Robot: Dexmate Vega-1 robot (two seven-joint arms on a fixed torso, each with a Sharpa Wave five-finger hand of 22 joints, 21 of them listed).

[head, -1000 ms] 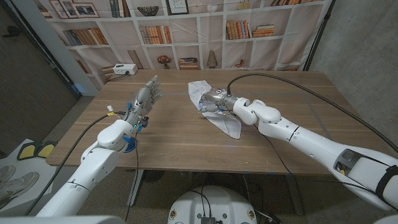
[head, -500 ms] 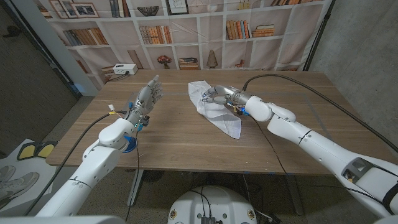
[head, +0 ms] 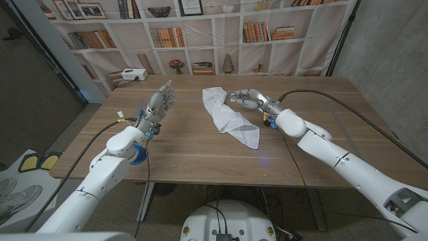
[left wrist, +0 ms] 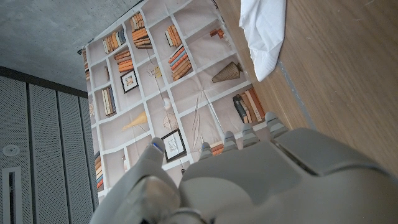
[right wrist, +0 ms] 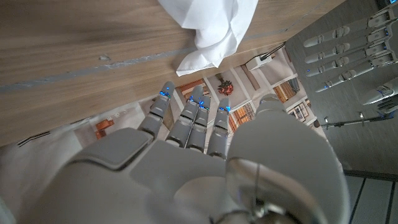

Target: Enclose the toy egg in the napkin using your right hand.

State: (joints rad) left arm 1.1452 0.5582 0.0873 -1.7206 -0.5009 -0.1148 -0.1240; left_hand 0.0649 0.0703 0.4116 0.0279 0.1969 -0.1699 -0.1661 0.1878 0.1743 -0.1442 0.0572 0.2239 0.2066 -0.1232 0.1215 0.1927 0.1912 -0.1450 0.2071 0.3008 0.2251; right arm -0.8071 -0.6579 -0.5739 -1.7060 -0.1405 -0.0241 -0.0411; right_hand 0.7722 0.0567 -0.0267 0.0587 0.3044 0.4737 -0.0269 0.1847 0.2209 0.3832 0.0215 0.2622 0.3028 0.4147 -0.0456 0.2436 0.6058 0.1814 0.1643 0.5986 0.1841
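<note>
- The right hand (head: 246, 98) hovers just beside the white napkin (head: 228, 118), empty, its fingers apart and curved toward the cloth.
- The napkin lies bunched in a long fold across the wooden table (head: 200, 157); the toy egg cannot be seen — by judgement it sits inside the thicker far end of the fold.
- The wrapping step looks finished or nearly so; the next move calls only for checking that the folds stay closed.
- Compared with a second ago, the right hand has left the cloth — it was then pressed on the napkin's middle — and moved off to the side.
- The left hand (head: 159, 104) stays raised, fingers spread, holding nothing, well apart from the cloth.
</note>
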